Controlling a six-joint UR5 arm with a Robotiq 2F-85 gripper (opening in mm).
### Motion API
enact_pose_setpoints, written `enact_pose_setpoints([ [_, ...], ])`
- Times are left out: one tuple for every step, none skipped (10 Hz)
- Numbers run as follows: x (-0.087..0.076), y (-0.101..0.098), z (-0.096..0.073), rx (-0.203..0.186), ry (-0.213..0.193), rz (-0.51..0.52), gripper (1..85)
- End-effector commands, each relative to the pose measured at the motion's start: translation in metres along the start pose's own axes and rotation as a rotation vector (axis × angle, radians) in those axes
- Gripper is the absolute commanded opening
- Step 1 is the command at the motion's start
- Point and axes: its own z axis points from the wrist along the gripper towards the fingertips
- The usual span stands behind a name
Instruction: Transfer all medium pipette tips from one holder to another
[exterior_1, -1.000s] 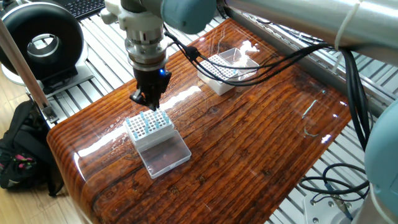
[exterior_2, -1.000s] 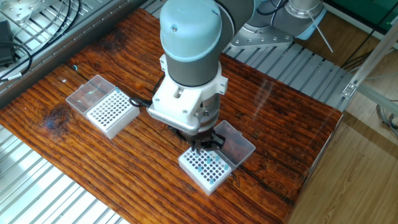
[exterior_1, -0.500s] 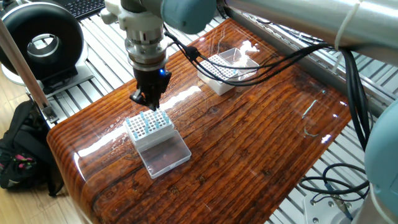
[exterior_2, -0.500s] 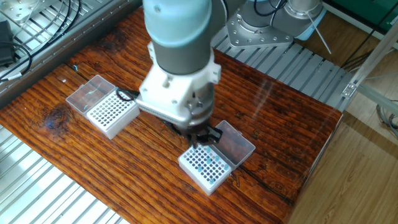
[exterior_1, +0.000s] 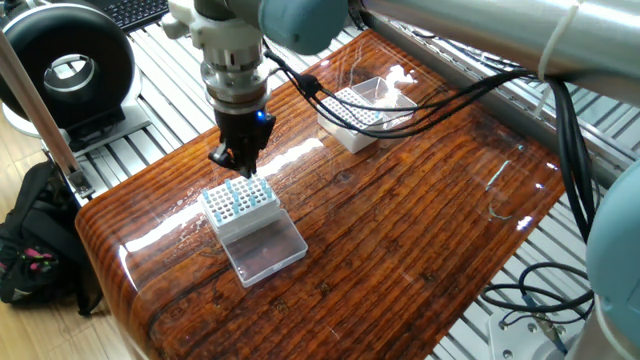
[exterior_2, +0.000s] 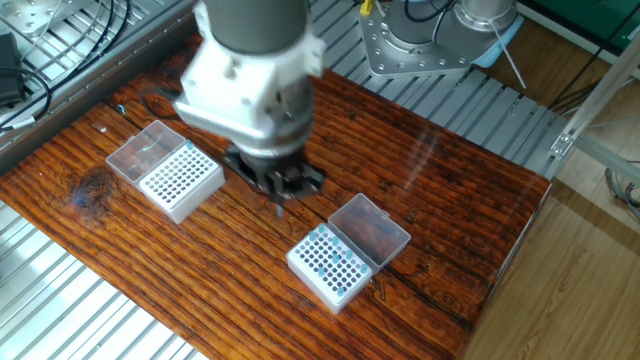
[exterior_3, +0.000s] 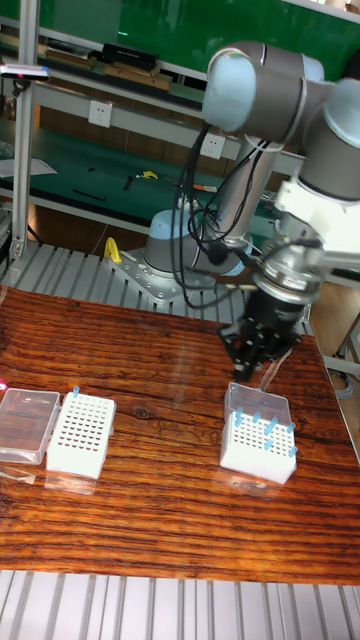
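No text, label, brand, number or sign can be read in any view: the arm, the two tip holders and the wooden table carry no legible marking

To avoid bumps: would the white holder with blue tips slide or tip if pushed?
Probably slides, not tips: the holder looks low and wide on a glossy table. Thin plastic, likely light; its open lid may drag.

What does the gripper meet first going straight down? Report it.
Likely the white holder with the blue tips, judging by the other fixed view. In one fixed view the gripper hangs beside the tip-filled holder, so depth is unsure.
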Motion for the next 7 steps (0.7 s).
enact_pose_setpoints([
  [0.007, -0.035, -0.007, 0.049, -0.026, -0.079, 6.7],
  [0.008, -0.033, -0.007, 0.041, -0.022, -0.089, 6.7],
  [0.013, -0.022, -0.006, -0.004, -0.006, -0.062, 7.7],
  [0.013, -0.019, -0.006, -0.014, -0.005, -0.018, 9.7],
  [0.012, -0.028, -0.006, 0.019, -0.009, 0.048, 9.3],
  [0.010, -0.038, -0.007, 0.056, -0.018, 0.104, 6.7],
  [0.008, -0.039, -0.007, 0.060, -0.026, 0.131, 5.0],
])
